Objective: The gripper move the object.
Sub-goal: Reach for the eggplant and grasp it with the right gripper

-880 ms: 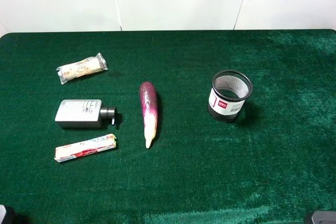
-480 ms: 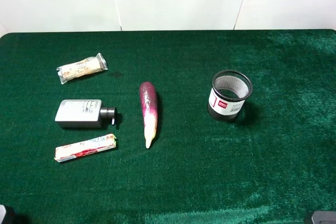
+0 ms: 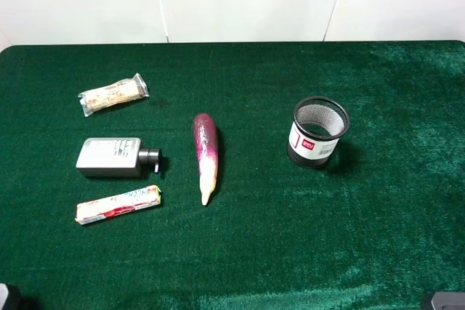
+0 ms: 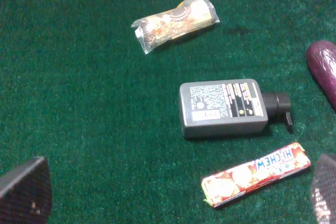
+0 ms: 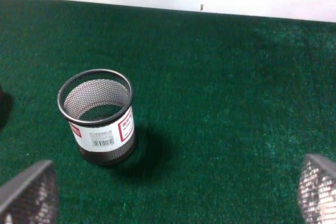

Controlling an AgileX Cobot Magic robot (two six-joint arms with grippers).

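The object, a long purple-magenta vegetable (image 3: 205, 156) with a cream pointed tip, lies flat mid-table, tip toward the front. Only its purple end (image 4: 324, 71) shows in the left wrist view. My left gripper (image 4: 173, 203) is open and empty, hovering back from the grey bottle and the snack bar; its fingertips (image 4: 25, 192) stand wide apart. My right gripper (image 5: 170, 203) is open and empty, back from the mesh cup (image 5: 97, 116). In the high view only small parts of the arms show at the bottom corners, the left (image 3: 6, 298) and the right (image 3: 443, 301).
Left of the vegetable lie a clear-wrapped snack (image 3: 112, 94), a grey rectangular bottle (image 3: 111, 157) with a black cap, and a white-and-red snack bar (image 3: 118, 204). A black mesh cup (image 3: 318, 133) stands upright to the right. A white wall borders the green table's far edge (image 3: 240, 43).
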